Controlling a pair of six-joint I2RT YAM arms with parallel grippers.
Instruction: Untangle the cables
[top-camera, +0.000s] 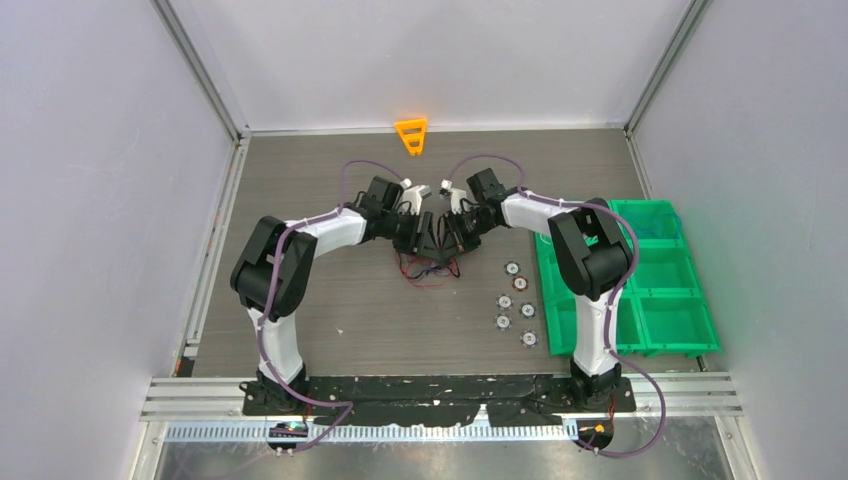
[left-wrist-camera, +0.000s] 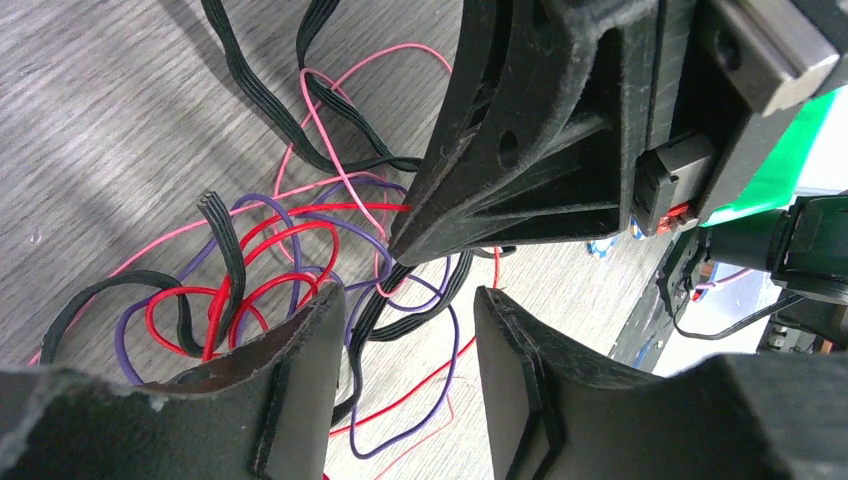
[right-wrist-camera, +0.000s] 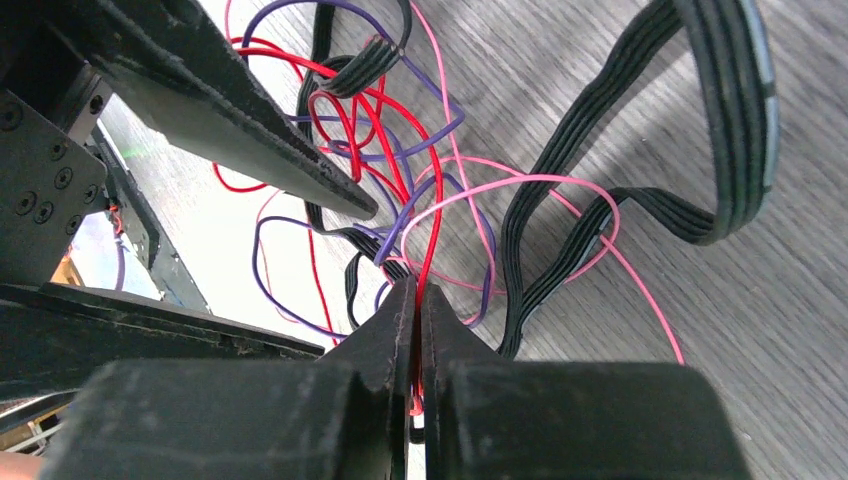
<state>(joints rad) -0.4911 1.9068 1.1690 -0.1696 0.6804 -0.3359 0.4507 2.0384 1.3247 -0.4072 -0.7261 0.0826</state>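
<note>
Looking at your right gripper (right-wrist-camera: 417, 300), you see its two fingers pressed together on a red strand (right-wrist-camera: 428, 240) of the cables (right-wrist-camera: 560, 195). The cables spread just ahead of its tips on the table (right-wrist-camera: 760, 330). Your left gripper (left-wrist-camera: 410, 310) stands wide and holds nothing. The tangle lies under and in front of its fingers.

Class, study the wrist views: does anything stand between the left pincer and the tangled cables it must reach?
Nothing visible does. The left pincer is open and the cables run into its gap. The right pincer, shut on the cables, sits close beyond the clump, not between.
</note>
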